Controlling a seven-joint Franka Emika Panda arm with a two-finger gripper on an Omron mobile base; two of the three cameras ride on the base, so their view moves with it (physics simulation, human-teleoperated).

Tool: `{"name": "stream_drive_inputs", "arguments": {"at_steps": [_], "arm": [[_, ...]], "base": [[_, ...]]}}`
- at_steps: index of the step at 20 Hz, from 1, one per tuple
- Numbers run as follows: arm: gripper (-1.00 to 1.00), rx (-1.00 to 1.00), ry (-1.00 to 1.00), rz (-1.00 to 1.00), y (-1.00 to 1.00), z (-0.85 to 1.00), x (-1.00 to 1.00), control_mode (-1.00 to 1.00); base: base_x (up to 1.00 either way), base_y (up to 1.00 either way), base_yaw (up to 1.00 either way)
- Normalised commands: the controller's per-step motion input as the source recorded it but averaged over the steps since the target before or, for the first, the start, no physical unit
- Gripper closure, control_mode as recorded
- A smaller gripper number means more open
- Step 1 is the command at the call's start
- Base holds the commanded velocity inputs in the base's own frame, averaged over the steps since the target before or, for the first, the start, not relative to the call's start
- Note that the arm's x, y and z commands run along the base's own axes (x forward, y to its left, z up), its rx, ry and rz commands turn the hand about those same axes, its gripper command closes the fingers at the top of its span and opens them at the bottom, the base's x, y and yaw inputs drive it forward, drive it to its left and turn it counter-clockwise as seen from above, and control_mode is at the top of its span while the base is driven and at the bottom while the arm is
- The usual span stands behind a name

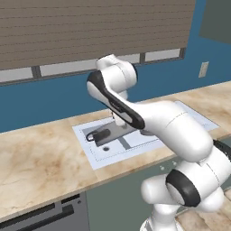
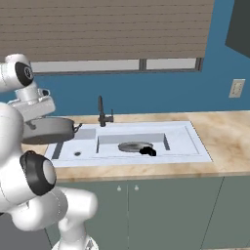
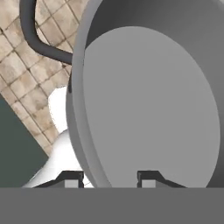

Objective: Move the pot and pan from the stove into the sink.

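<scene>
Pan (image 2: 135, 146): lies in the right basin of the sink (image 2: 190, 141), its black handle toward the front; this half of the task reads as done.
Pot (image 2: 46, 130): held in the air above the sink's left edge, beside the faucet (image 2: 102, 113); not yet in a basin.
Gripper (image 3: 109, 178): clamped on the pot wall, one fingertip inside the rim and one outside.
Remaining: judged, lower the pot into the left basin and let go.
Stove: not pictured here.

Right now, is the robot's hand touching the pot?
Touching. In the hand view the pot's rim runs down between the two fingertips, and the right base view shows the pot hanging under the hand.
</scene>
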Motion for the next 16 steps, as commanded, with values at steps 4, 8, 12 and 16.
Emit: {"name": "stream_drive_inputs", "arguments": {"at_steps": [4,8,12,16], "arm": [[1.00,0.11,0.02,0.00,-0.04,0.00,-0.01,-1.00],[1.00,0.30,0.06,0.00,-0.17,-0.06,0.00,-1.00],[1.00,0.31,0.02,0.00,-0.22,-0.12,0.00,-1.00],[1.00,0.19,-0.03,0.00,-0.17,-0.07,-0.01,-1.00]], "base": [[0.00,0.00,0.00],[0.00,0.00,0.00],[0.00,0.00,0.00],[0.00,0.00,0.00]]}}
